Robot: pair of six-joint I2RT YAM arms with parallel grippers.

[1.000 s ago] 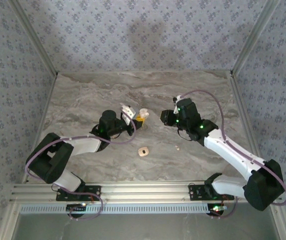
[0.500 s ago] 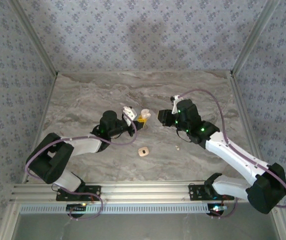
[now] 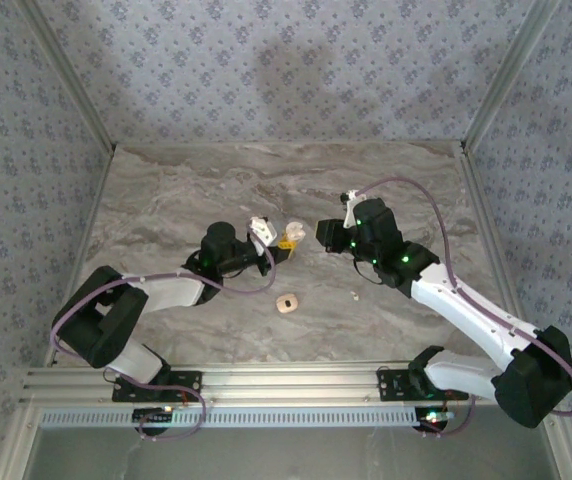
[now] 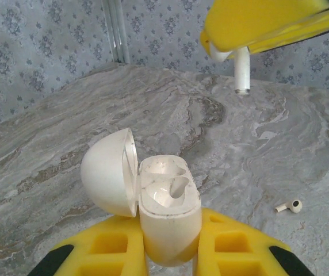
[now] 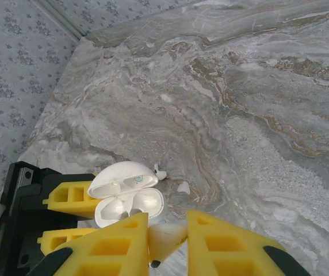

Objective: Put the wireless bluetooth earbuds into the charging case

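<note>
**Earbud held above the open case**

The right gripper [image 5: 167, 237] is closed on a white plastic stemmed earbud [image 4: 242, 72]. In the left wrist view the earbud hangs at the upper right of the frame, its stem pointing down out of the yellow fingers. The left gripper [image 4: 170, 253] is clamped around the base of the rounded cream-white plastic charging case [image 4: 169, 202] at bottom centre. It holds the case upright, with the domed lid [image 4: 108, 172] swung open to the left and both wells looking empty. The held earbud sits above and to the right of the case mouth, well apart from it.

To seat it well, I judge the stem should first be lined up over one well and matched to that well's slant. It can then be lowered slowly while the case is kept steady, and released only once the bud drops home. A tilted entry could jam on the rim.

A second white earbud [image 4: 289, 206] lies loose on the grey veined marble tabletop [image 4: 268, 132], at lower right.
</note>
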